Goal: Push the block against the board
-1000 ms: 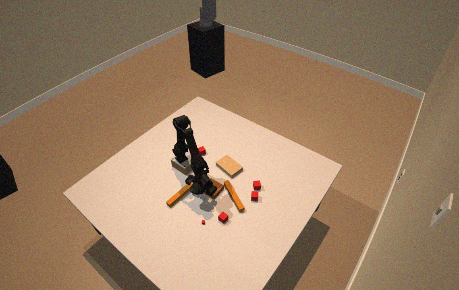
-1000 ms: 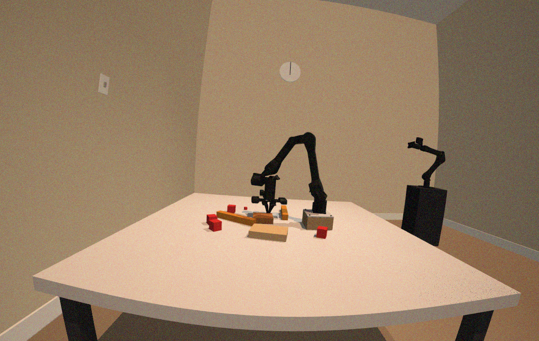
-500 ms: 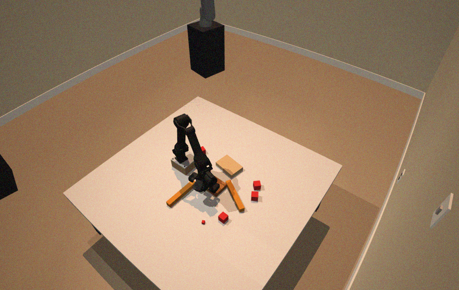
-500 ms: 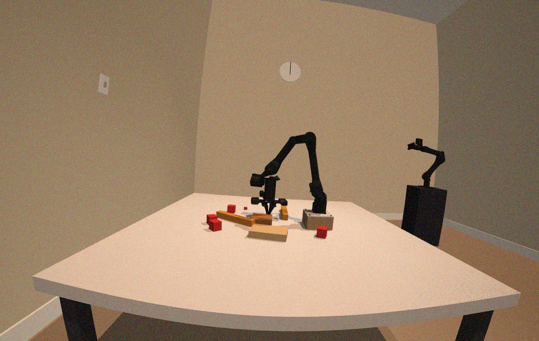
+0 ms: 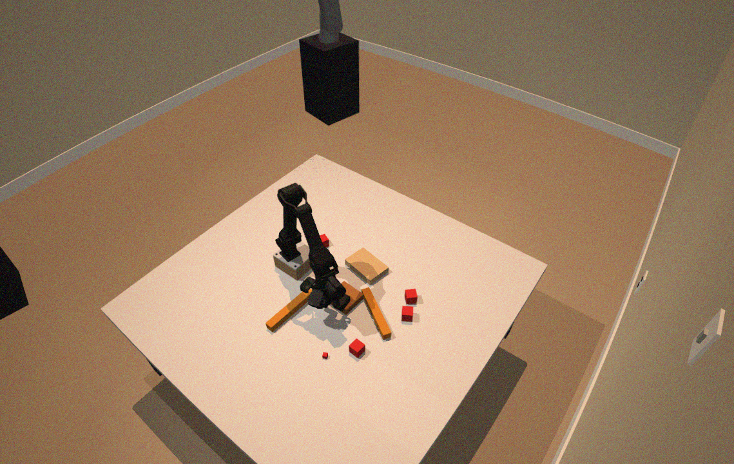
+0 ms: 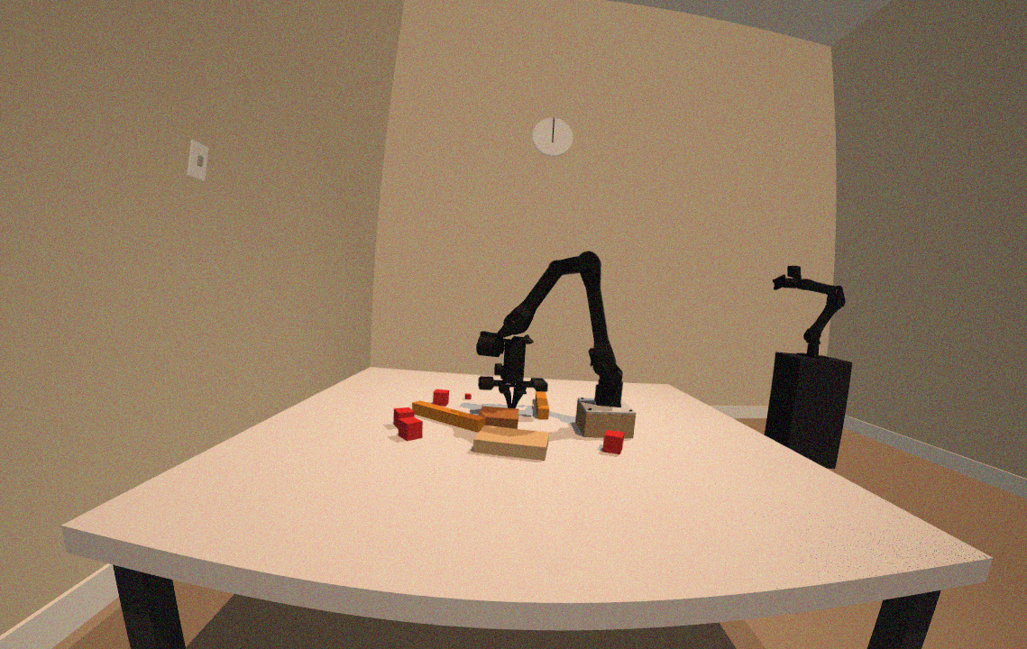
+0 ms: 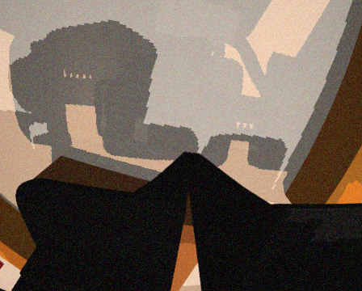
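Note:
The square block (image 5: pixel 353 296) (image 6: pixel 499 420) is brown-orange and lies flat near the middle of the table. In the wrist view its dark side (image 7: pixel 96 176) shows beyond my fingers. The board (image 5: pixel 365 262) (image 6: pixel 511 440) is a pale tan slab, nearer to the exterior view. A gap of bare table separates them. My gripper (image 6: pixel 513 406) (image 7: pixel 190 160) is shut and empty, pointing down at the block's side away from the board. Whether it touches the block is unclear. The arm hides part of the block in the top view.
One orange bar (image 5: pixel 376 312) (image 6: pixel 447 415) has its end very close to the block's corner. Another orange bar (image 5: pixel 288 311) (image 6: pixel 542 404) lies on the other side, partly under the hand. Several red cubes (image 5: pixel 410 296) (image 5: pixel 356 348) (image 6: pixel 612 442) lie around.

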`<state>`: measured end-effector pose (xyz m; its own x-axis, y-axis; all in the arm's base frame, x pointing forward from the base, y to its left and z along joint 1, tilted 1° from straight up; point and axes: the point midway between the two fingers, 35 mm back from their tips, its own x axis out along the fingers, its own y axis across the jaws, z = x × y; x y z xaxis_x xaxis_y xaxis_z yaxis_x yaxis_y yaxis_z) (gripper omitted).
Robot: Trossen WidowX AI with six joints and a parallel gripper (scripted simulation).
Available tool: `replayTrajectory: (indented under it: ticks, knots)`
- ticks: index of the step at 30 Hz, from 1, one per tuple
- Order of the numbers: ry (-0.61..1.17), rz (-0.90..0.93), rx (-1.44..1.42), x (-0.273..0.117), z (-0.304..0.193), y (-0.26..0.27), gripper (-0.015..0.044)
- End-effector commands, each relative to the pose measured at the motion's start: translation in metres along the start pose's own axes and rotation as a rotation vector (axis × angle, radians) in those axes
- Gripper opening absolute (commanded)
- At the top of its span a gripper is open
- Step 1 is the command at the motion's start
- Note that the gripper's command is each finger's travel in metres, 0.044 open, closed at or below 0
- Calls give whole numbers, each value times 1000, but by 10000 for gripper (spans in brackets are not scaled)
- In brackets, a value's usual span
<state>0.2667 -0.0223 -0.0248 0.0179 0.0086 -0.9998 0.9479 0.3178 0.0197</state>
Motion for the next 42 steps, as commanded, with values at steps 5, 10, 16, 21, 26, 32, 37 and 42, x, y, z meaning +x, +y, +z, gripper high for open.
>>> replayTrajectory:
  ticks: [5,10,16,21,26,32,37,42]
  knots:
    - [4,2,-3,0,14,2,0]
    - [3,2,-3,0,23,2,0]
    - [3,2,-3,0,32,2,0]
    - [2,2,-3,0,41,1,0]
    - [1,2,-2,-43,36,2,0]
    - [2,2,-3,-55,36,1,0]
    - [3,2,38,-55,28,-1,0]
    - [5,1,168,-55,4,-8,0]
